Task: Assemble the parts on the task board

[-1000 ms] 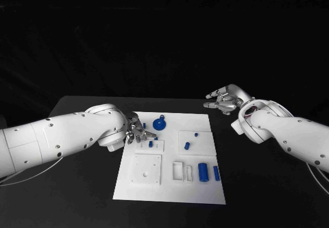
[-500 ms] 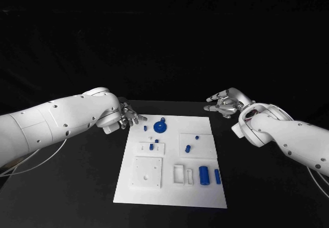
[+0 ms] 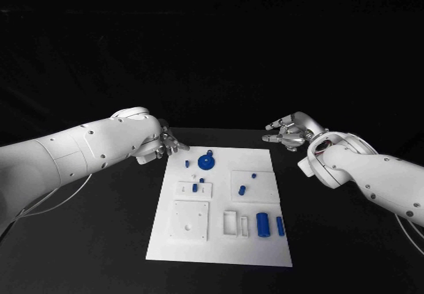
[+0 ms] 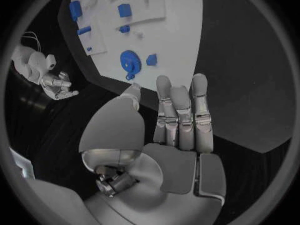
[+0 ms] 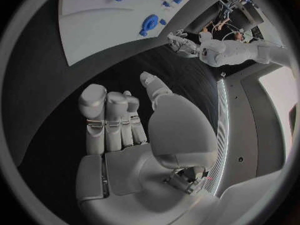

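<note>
Several small blue parts [image 3: 262, 223] lay scattered on task board [image 3: 221, 245], mid table [image 3: 106, 245]. Judged light, rigid, smooth plastic; likely slippery, apt to skid or roll under clumsy touch. Round disc part [image 3: 205, 162] best pinched at rim or loop; cylinder taken across its sides. Left hand [image 3: 164, 146] hovered beside board's far corner, fingers apart, holding nothing; disc part near, just ahead of fingertips. Right hand [image 3: 288, 132] beyond board's opposite far corner, fingers loosely spread, nothing held; parts well apart from it.
</note>
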Robot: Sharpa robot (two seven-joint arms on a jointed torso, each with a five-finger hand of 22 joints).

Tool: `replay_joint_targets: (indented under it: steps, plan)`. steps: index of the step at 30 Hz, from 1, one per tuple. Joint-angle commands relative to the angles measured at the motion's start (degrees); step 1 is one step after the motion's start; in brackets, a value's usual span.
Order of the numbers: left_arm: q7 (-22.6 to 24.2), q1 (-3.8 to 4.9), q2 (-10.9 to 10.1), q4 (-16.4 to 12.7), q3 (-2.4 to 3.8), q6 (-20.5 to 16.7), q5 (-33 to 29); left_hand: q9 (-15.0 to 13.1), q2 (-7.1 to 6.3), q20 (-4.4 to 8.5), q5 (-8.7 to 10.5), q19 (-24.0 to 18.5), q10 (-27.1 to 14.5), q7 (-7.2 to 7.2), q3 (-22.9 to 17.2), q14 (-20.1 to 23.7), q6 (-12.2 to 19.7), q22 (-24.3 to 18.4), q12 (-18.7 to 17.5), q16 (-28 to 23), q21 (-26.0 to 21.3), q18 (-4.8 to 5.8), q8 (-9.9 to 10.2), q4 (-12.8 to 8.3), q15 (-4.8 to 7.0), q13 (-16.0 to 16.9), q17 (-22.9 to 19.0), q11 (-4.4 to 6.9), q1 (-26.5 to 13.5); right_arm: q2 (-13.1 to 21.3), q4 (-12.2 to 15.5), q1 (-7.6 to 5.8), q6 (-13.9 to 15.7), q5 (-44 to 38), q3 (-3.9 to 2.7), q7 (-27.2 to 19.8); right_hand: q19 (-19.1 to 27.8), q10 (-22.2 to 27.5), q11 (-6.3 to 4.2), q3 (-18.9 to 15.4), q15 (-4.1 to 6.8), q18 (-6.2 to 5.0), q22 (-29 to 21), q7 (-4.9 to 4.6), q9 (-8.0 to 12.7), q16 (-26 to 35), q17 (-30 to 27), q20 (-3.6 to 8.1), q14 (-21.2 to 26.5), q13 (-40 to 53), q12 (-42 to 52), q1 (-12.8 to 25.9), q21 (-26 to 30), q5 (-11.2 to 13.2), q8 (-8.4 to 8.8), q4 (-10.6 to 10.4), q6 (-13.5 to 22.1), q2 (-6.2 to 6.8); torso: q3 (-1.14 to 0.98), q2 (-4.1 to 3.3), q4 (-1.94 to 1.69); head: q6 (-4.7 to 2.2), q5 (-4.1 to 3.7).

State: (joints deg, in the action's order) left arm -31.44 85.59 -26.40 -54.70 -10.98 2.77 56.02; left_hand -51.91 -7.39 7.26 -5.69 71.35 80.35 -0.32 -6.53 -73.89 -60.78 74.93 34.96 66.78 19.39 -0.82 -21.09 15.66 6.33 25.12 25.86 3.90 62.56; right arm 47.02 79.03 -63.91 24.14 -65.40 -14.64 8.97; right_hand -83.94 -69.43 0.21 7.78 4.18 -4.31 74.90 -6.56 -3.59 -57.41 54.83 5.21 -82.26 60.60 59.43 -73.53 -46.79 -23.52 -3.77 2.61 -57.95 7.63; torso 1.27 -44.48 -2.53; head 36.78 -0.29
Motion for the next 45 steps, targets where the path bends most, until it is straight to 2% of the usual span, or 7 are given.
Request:
replay_joint_targets:
  steps: [1, 6, 12, 22, 29, 38, 45]
  plan:
    - [2.3, -0.29, 0.8, 1.1, -0.16, 2.9, 2.4, 1.2, 0.12, 0.07, 0.25, -0.4, -0.3, 0.0, -0.1, 0.4, 0.4, 1.2, 0.3, 0.4, 0.1, 0.82, -0.6, 0.3, 0.05, -0.3, -0.3, 0.0, -0.7, -0.2, 0.0, 0.03, -0.3, 0.0, -0.05, -0.1, -2.4, 0.3, -0.09, 0.0, -0.16, -1.13, 5.7, 0.12, 0.1, 0.4, 0.0, -0.15, 0.1, 0.0, -0.2, 0.3, 0.3, -0.2, 0.28, 0.1, 0.4, -0.29, -0.06, -0.19, 0.35, -0.16, 0.09]
    - [3.1, -0.6, 1.7, 2.5, -0.33, 4.4, 2.4, 2.6, 0.3, -0.04, 0.39, -0.6, -0.6, 0.14, -0.1, 0.8, 0.6, 1.2, 0.5, 0.5, 0.1, 0.82, -0.5, 0.3, -0.08, -0.6, -0.6, -0.13, -1.0, -0.2, 0.0, 0.03, -0.4, 0.0, -0.08, -0.1, -2.4, 0.3, -0.07, 0.1, -0.16, -1.13, 5.7, 0.1, 0.1, 0.3, 0.0, -0.16, 0.1, -0.1, -0.2, 0.3, 0.3, -0.1, 0.26, 0.2, 0.5, -0.33, -0.05, -0.17, 0.17, -0.07, -0.14]
    - [4.6, -0.99, 2.3, 3.2, -0.59, 6.4, 2.2, 4.8, 0.49, -0.17, 0.42, -1.0, -0.9, 0.25, 0.3, 1.2, 0.5, 1.2, 0.8, 1.0, 0.0, 0.82, -0.1, -0.3, -0.2, -0.7, -0.8, -0.26, -1.0, -0.4, 0.0, 0.03, -0.4, 0.0, -0.12, -0.1, -2.4, 0.3, -0.07, 0.2, -0.16, -1.13, 5.7, 0.1, 0.1, 0.3, 0.0, -0.16, 0.0, 0.0, -0.2, 0.2, 0.2, 0.0, 0.25, 0.2, 0.5, -0.35, -0.03, -0.16, 0.18, -0.06, -0.17]
    - [5.4, -1.42, 3.1, 3.8, -0.77, 8.9, 2.0, 5.7, 1.01, -0.3, 0.31, -1.2, -1.3, 0.45, 0.5, 1.7, 0.7, 1.2, 0.8, 1.1, -0.1, 0.82, 0.0, -1.0, -0.36, -0.9, -1.1, -0.4, -1.3, -0.6, 0.0, 0.03, -0.4, -0.1, -0.17, 0.0, -2.4, 0.3, -0.07, 0.3, -0.16, -1.13, 5.7, 0.1, 0.1, 0.3, 0.0, -0.16, 0.1, 0.0, -0.1, 0.3, 0.2, 0.0, 0.27, 0.2, 0.6, -0.32, -0.02, -0.12, 0.17, -0.1, -0.32]
    - [6.0, -1.56, 3.7, 4.5, -1.12, 10.3, 0.7, 7.1, 2.87, -0.4, -0.04, -1.4, -1.6, 0.62, 1.2, 2.0, 0.8, 1.2, 0.9, 1.4, -0.3, 0.82, 0.4, -3.3, -0.45, -1.0, -1.2, -0.56, -1.6, -0.6, -0.1, 0.03, -0.3, -0.4, -0.2, 0.0, -2.4, 0.3, -0.07, 0.3, -0.16, -1.13, 5.7, 0.1, 0.1, 0.3, 0.0, -0.16, 0.1, 0.0, -0.1, 0.3, 0.2, 0.0, 0.27, 0.2, 0.6, -0.32, 0.01, -0.11, 0.07, -0.09, -0.5]
    - [6.4, -1.91, 4.3, 5.0, -1.33, 11.0, 0.2, 7.6, 3.82, -0.45, -0.23, -1.4, -1.7, 0.68, 1.6, 2.1, 1.0, 1.2, 1.0, 1.5, -0.3, 0.82, 0.4, -4.5, -0.51, -1.0, -1.4, -0.61, -1.7, -0.8, -0.1, 0.03, -0.2, -1.3, -0.21, -0.1, -2.4, 0.2, -0.08, 0.3, -0.17, -1.13, 5.7, 0.11, 0.1, 0.3, 0.0, -0.16, 0.0, 0.0, -0.1, 0.4, 0.3, 0.4, 0.26, 0.2, 0.5, -0.27, 0.02, -0.15, 0.15, -0.08, -0.55]
    - [6.5, -2.04, 4.2, 5.2, -1.36, 10.6, 0.0, 8.2, 5.52, -0.48, -0.39, -1.4, -1.8, 0.77, 2.4, 2.2, 1.3, 1.2, 1.1, 1.5, -0.4, 0.82, 0.5, -5.6, -0.55, -1.1, -1.6, -0.66, -1.7, -0.9, -0.1, 0.03, -0.1, -2.4, -0.22, 0.0, -2.4, 0.2, -0.08, 0.5, -0.16, -1.12, 5.7, 0.12, 0.1, 0.4, 0.0, -0.16, 0.1, 0.0, -0.1, 0.0, 0.2, 0.8, 0.25, 0.4, 0.2, -0.29, 0.04, -0.15, 0.14, -0.12, -0.62]
